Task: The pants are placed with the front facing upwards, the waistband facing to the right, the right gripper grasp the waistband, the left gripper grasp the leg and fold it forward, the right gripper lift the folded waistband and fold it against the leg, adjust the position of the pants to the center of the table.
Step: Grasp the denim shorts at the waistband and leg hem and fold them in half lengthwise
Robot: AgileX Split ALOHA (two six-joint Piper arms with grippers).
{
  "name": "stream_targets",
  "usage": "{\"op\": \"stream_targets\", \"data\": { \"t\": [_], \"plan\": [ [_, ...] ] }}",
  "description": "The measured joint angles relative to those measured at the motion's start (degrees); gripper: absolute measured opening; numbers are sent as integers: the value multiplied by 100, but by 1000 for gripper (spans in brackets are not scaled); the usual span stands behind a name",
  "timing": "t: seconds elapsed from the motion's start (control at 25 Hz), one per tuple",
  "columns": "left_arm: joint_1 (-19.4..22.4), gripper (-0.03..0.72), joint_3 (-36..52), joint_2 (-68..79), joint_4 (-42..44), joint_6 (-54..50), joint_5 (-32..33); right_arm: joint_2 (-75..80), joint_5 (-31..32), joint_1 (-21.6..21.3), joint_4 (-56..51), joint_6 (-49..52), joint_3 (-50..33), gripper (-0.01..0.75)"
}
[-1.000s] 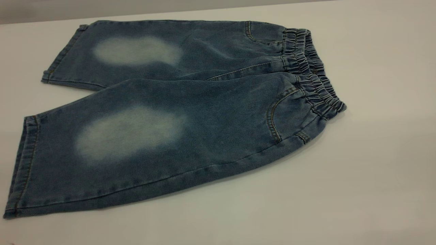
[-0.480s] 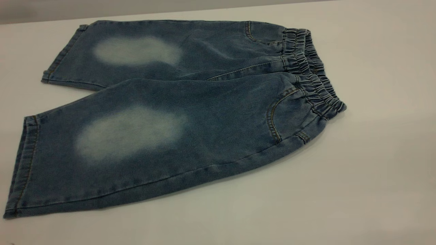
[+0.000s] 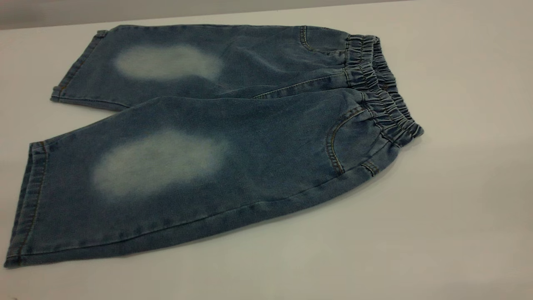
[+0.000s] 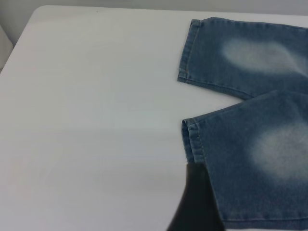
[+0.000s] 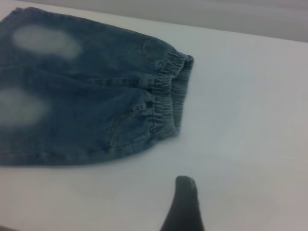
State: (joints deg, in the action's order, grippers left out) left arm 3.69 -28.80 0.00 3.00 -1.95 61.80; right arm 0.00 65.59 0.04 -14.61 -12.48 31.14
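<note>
The pants (image 3: pixel 216 137) are seen spread flat on the table (image 3: pixel 458 187), front side up, legs to the left and waistband (image 3: pixel 381 89) to the right. No container is seen anywhere, only bare white tabletop around the denim.

At the far left, the near leg's hem (image 3: pixel 27 204) is laid almost at the edge of the exterior view, and its lower corner is nearly cut off there. The far leg's hem (image 3: pixel 77 66) is set close to the table's back edge. A narrow wedge of table is left open between the two hems. Pale knee patches are shown on both legs.

In the left wrist view, one dark finger (image 4: pixel 197 202) of the left gripper is seen just beside the near hem (image 4: pixel 192 139), above the table and not in contact with the cloth; nothing is held, and how wide the claw stands cannot be told, since only that finger is shown.

Further right, wide open room is left beyond the waistband and along the near edge. In the right wrist view, a single finger (image 5: pixel 185 204) of the right gripper is seen over bare table, well apart from the waistband (image 5: pixel 168 98); nothing is gripped, and its opening cannot be told either.
</note>
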Motion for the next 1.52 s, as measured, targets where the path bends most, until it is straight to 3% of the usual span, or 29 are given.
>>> {"op": "stream_targets", "data": {
  "t": [0.44,0.92,1.28,1.52],
  "plan": [
    [0,498,0,277,43,-28,-7,193,-218,0,-290,374,25,513],
    [0,498,-1071,2610,284,-46,-898,2954,-1891,0,-272,542,735,513],
    [0,498,-1584,4733,-134,-68,-2227,5199,-2585,0,-534,555,1027,513],
    [0,498,-1655,5952,-633,439,-2284,6321,-3283,0,-529,439,1027,513]
  ]
}}
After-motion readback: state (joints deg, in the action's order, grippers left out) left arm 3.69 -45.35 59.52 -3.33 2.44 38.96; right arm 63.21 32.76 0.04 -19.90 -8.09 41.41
